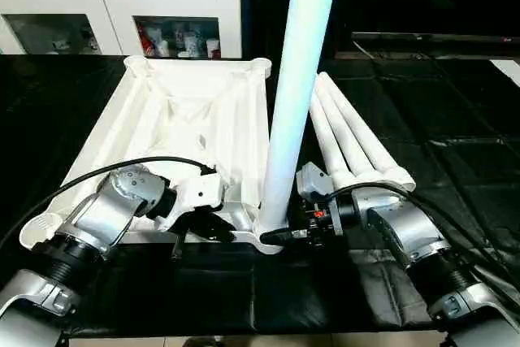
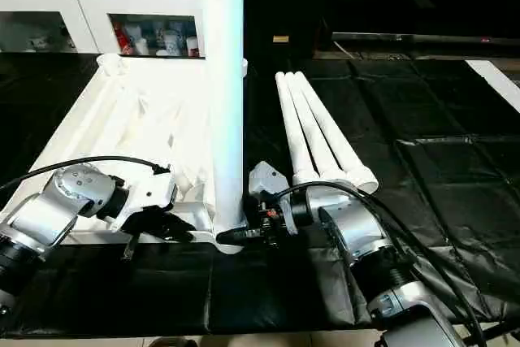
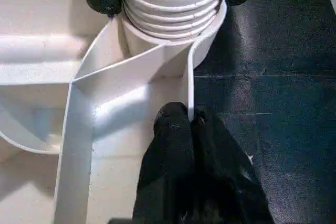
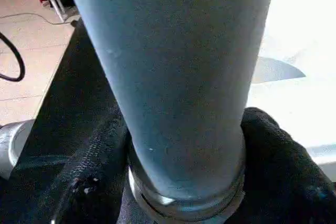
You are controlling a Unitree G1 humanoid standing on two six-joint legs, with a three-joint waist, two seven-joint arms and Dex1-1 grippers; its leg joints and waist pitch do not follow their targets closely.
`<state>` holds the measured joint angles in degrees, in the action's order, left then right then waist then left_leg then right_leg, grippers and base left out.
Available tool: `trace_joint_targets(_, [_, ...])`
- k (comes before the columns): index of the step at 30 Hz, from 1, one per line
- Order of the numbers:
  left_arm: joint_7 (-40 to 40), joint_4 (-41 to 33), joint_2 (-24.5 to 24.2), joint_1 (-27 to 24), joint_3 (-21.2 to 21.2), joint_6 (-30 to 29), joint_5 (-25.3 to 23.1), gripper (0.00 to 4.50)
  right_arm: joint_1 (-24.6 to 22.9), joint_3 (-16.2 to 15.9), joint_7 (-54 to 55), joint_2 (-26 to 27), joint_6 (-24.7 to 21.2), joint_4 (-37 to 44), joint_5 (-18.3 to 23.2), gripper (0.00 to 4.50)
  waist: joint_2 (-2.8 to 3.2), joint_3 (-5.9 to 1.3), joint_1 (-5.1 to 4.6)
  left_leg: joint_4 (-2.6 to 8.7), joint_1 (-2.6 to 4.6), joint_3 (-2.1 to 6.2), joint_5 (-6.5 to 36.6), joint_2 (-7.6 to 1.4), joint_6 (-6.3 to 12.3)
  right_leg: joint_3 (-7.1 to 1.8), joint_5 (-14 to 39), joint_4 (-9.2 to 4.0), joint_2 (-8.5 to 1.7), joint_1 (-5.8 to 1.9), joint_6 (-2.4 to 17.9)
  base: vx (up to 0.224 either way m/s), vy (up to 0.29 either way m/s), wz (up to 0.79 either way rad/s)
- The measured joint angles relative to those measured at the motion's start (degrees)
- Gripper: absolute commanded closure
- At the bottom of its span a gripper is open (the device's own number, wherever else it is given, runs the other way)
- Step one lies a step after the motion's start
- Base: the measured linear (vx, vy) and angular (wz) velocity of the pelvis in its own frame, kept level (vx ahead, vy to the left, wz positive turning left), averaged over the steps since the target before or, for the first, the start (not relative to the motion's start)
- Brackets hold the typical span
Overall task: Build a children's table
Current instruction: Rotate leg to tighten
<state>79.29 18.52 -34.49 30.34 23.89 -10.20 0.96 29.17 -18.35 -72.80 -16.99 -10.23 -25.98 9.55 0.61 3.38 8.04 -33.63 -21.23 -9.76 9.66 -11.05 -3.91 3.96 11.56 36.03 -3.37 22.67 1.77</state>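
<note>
White plastic dominated the black-covered surface (image 1: pixel 455 144): the tabletop (image 1: pixel 187 111) lay upside down with its ribbed underside showing, round sockets at its corners, and the far end reaching toward a white glass-door cabinet (image 1: pixel 106 14) behind it. One leg (image 1: pixel 296 79) stood upright in the near corner socket (image 1: pixel 272 237) on the robot's right side of the top, rising out of the head camera's view. In the left wrist view its ribbed base (image 3: pixel 170 11) sat in that round socket. The right claw (image 1: pixel 284 235) reached in level at the foot of this leg, and its two black fingers (image 4: pixel 278 166) sat on either side of the leg's lower end, pressed against it, so the claw was closed around the leg. The left claw (image 1: pixel 199 229) lay low at the near edge of the tabletop, just left of the same socket; its fingers (image 3: pixel 176 145) were pinched together on a thin upright wall (image 3: pixel 190 85) of the tabletop's rim leading into the socket. Three more legs (image 1: pixel 357 140) lay side by side on the surface just right of the tabletop, touching one another, with their wider ends toward the robot and near the right forearm.
</note>
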Motion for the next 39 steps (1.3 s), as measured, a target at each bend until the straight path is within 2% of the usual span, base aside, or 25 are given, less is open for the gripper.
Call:
trace_joint_targets(5, [-5.4,0.5,1.9,-0.2,-2.7,-5.5,-0.1,4.5,-0.2,2.8,8.3,3.7,-2.4,-1.2,-0.3,1.8,0.02,-0.01,-0.41,0.0,0.16,0.0,0.0,-0.01,-0.03,-0.01,0.0,0.12,0.0,-0.04,-0.1,0.0,0.0,0.0])
trace_joint_targets(10, [-17.5,-4.0,6.9,-3.0,-8.1,-17.8,0.0,4.5,0.0,8.2,25.2,10.8,-4.3,-3.9,-1.2,1.81,0.0,-0.02,-3.49,-0.02,0.19,-0.01,0.0,0.03,-0.08,-0.09,-0.1,0.09,0.0,0.09,-0.2,0.0,0.0,0.0])
trace_joint_targets(14, [-26.9,-8.9,11.9,-5.8,-12.1,-25.2,-0.2,4.5,1.7,11.0,35.6,15.8,-4.2,-7.0,-1.9,1.81,-0.05,-0.05,-4.56,0.06,0.21,0.01,0.0,0.01,-0.09,-0.05,-0.3,0.09,0.02,0.16,0.1,0.0,0.0,0.0])
trace_joint_targets(16, [-31.9,-10.2,14.8,-5.9,-13.2,-28.3,-0.9,4.5,3.2,12.0,41.0,17.7,-4.1,-8.8,-2.7,1.81,-0.06,-0.05,-4.65,0.04,0.17,0.01,0.0,0.01,-0.09,-0.04,-0.3,0.06,0.02,0.18,0.1,0.0,0.0,0.0])
trace_joint_targets(19, [-35.2,-11.1,17.1,-6.0,-13.7,-30.6,-0.9,4.5,4.2,13.0,44.3,19.0,-2.9,-10.7,-3.1,1.81,-0.1,-0.07,-4.6,0.02,0.12,0.01,0.0,0.02,-0.07,-0.06,-0.3,-0.07,0.02,0.17,0.0,0.0,0.0,0.0])
trace_joint_targets(22, [-36.1,-11.6,17.4,-6.0,-13.7,-31.5,-0.8,4.5,4.2,13.4,44.9,19.3,-1.9,-11.4,-3.1,1.81,-0.1,-0.07,-4.52,0.04,0.08,0.01,0.0,0.02,-0.06,-0.05,-0.3,-0.13,0.02,0.17,0.0,0.0,0.0,0.0])
trace_joint_targets(23, [-36.2,-11.8,17.4,-6.0,-13.7,-31.7,-0.8,4.5,4.2,13.4,44.9,19.4,-1.7,-11.5,-3.2,1.25,-0.1,-0.07,-4.54,0.05,0.08,0.01,0.0,0.02,-0.06,-0.05,-0.3,-0.13,0.02,0.17,0.0,0.0,0.0,0.0])
trace_joint_targets(27, [-37.1,-12.6,17.3,-6.0,-13.5,-33.0,-0.9,4.5,4.2,13.5,44.8,20.0,-0.8,-12.0,-3.1,1.02,-0.1,-0.07,-4.71,0.07,0.08,0.01,0.0,0.02,-0.06,-0.04,-0.3,-0.11,0.02,0.19,0.0,0.0,0.0,0.0])
trace_joint_targets(29, [-37.2,-12.7,17.1,-6.0,-13.4,-33.2,-0.8,4.5,4.2,13.5,44.7,20.1,-0.1,-12.5,-3.1,0.71,-0.1,-0.07,-4.74,0.06,0.08,0.01,0.0,0.02,-0.06,-0.05,-0.3,-0.11,0.03,0.19,0.0,0.0,0.0,0.0])
trace_joint_targets(32, [-36.6,-12.6,15.8,-6.0,-12.3,-31.6,-0.9,4.5,4.0,13.5,42.7,19.5,0.5,-12.3,-2.9,0.52,-0.09,-0.07,-4.7,0.07,0.05,0.01,0.0,0.02,-0.06,-0.05,-0.3,-0.12,0.02,0.21,0.0,0.0,0.0,0.0])
trace_joint_targets(37, [-30.4,-10.4,11.1,-5.5,-10.4,-24.8,-0.7,4.5,0.1,10.8,30.4,11.7,-0.9,-6.2,-2.1,0.07,-0.09,-0.07,-3.74,0.09,-0.13,0.02,0.0,0.02,-0.02,-0.01,-0.2,-0.21,0.03,0.3,-0.1,0.0,0.0,0.0])
trace_joint_targets(39, [-28.4,-9.4,9.5,-5.2,-10.3,-23.1,-0.7,4.5,-0.2,9.9,27.4,9.9,-1.0,-5.0,-1.8,0.07,-0.09,-0.06,-3.41,0.07,-0.17,0.02,0.0,0.01,-0.02,-0.01,-0.2,-0.19,0.02,0.35,-0.1,0.0,0.0,0.0])
